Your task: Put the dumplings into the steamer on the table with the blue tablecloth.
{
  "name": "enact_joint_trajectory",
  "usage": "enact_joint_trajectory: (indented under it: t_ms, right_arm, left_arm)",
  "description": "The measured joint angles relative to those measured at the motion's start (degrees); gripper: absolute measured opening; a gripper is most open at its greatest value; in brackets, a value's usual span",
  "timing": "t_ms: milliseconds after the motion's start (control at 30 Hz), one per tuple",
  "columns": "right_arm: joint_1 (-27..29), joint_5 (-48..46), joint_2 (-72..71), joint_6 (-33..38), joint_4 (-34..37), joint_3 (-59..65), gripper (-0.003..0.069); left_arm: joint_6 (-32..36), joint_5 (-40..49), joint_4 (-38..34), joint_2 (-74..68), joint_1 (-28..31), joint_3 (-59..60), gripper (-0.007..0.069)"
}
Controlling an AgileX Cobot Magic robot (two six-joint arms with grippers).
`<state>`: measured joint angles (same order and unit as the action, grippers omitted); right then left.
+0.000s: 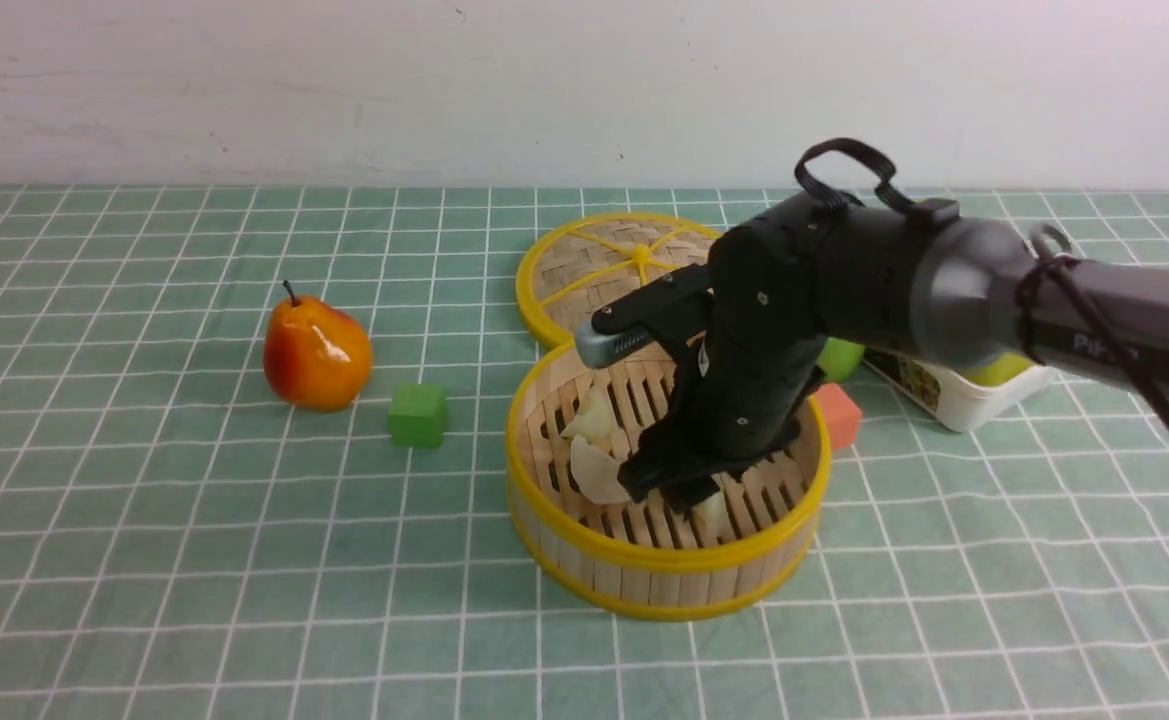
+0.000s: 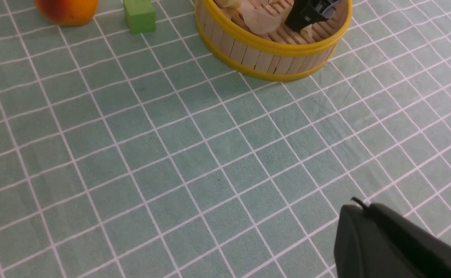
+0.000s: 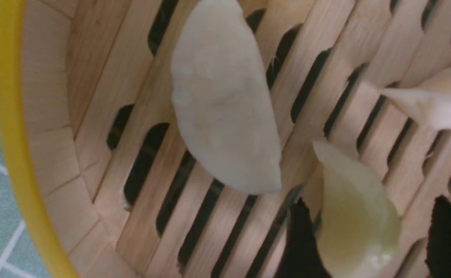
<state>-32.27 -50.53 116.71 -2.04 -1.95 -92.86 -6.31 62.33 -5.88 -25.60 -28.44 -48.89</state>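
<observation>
Your desk (image 1: 244, 560) lies under a teal-green cloth (image 1: 994, 620) with white grid lines. Across its right side your right arm (image 1: 964, 280) reaches over the steamer (image 1: 669, 560), which sits near the middle. Your right hand (image 3: 375, 235) is wide, down inside the steamer, its fingers on either side of one dumpling; your left hand (image 2: 364, 208) is closed. Behind the steamer you have the round woven lid (image 1: 584, 265), partly hidden by the arm. The white basket (image 1: 974, 395), off to the right, has something yellow-green in it. To the left stands the orange pear (image 1: 317, 355), with the green cube (image 1: 418, 415) between it and the steamer; an orange-pink block (image 1: 837, 415) is just beside the steamer's right. You can make out a white dumpling (image 3: 225, 96), a pale yellow dumpling (image 3: 356, 216) and a cream dumpling (image 3: 441, 100), all inside the steamer.
</observation>
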Motion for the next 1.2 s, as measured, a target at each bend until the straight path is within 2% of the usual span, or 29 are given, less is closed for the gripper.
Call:
enact_joint_trajectory:
  t_ms: [100, 200, 333, 533, 633, 700, 867, 1200]
  right_arm:
    - [0.0, -2.45, -4.48, -0.18, 0.0, -0.27, 0.0459]
    - [0.0, -1.49, -14.24, -0.18, 0.0, 2.67, 0.0415]
    - [0.0, 3.92, -27.49, -0.18, 0.47, 11.86, 0.0302]
    - [0.0, 14.61, -50.08, -0.18, 4.35, 30.97, 0.0064]
    - [0.0, 18.34, -60.07, -0.18, 5.51, 38.75, -0.0013]
    - [0.0, 19.79, -67.51, -0.18, 6.1, 43.87, -0.0021]
    - [0.0, 20.29, -76.91, -0.18, 6.45, 49.01, -0.0021]
    - [0.0, 21.08, -85.56, -0.18, 6.45, 51.54, -0.0019]
  left_arm:
    - [0.0, -3.64, 0.0, 0.0, 0.0, 2.2, -0.0008]
    - [0.0, -12.4, 0.0, 0.0, 0.0, 7.43, -0.0008]
    - [0.0, -26.01, -0.15, 0.0, 0.0, 15.58, -0.0008]
    - [0.0, -50.86, -3.45, 0.0, 0.0, 27.17, -0.0007]
    - [0.0, -58.31, -4.14, -0.18, 0.0, 30.71, -0.0004]
    - [0.0, -60.8, -4.34, -0.18, 0.0, 32.15, -0.0003]
    - [0.0, -60.46, -4.4, -0.18, 0.0, 33.7, 0.0003]
    - [0.04, -55.27, -4.5, -0.18, 0.0, 33.82, 0.0006]
